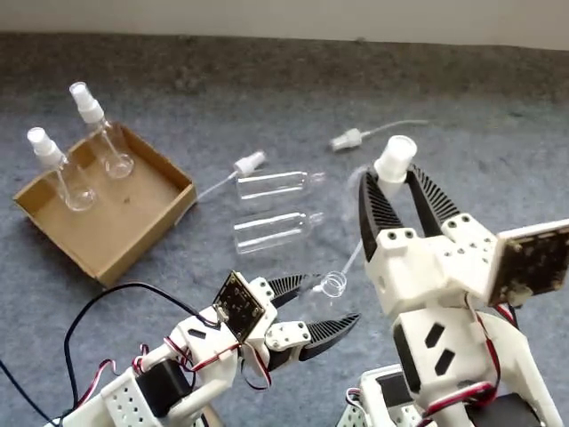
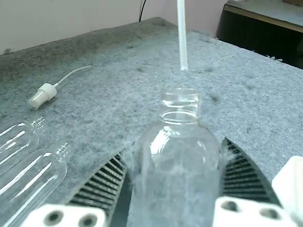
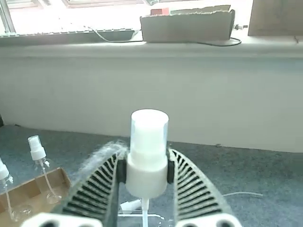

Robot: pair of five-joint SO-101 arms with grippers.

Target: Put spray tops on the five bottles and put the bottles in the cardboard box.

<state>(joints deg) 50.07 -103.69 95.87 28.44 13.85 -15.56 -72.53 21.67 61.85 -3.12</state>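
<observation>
The uncapped bottle [image 2: 177, 142] sits clamped in my left pincer [image 1: 331, 301] toward 6 o'clock on the tabletop [image 1: 267, 80]. At its 1 o'clock my right pincer [image 1: 392, 178] grips a spray top [image 1: 394, 160], its tube [image 1: 354, 256] hanging near the bottle's mouth. At 10 o'clock the cardboard box [image 1: 53, 218] holds two capped bottles [image 1: 62, 173].

Under me spreads a fuzzy grey carpet [image 1: 267, 89]; beyond its edge I see a plain pale wall [image 3: 199, 99] and a dark low cabinet [image 2: 258, 35].
</observation>
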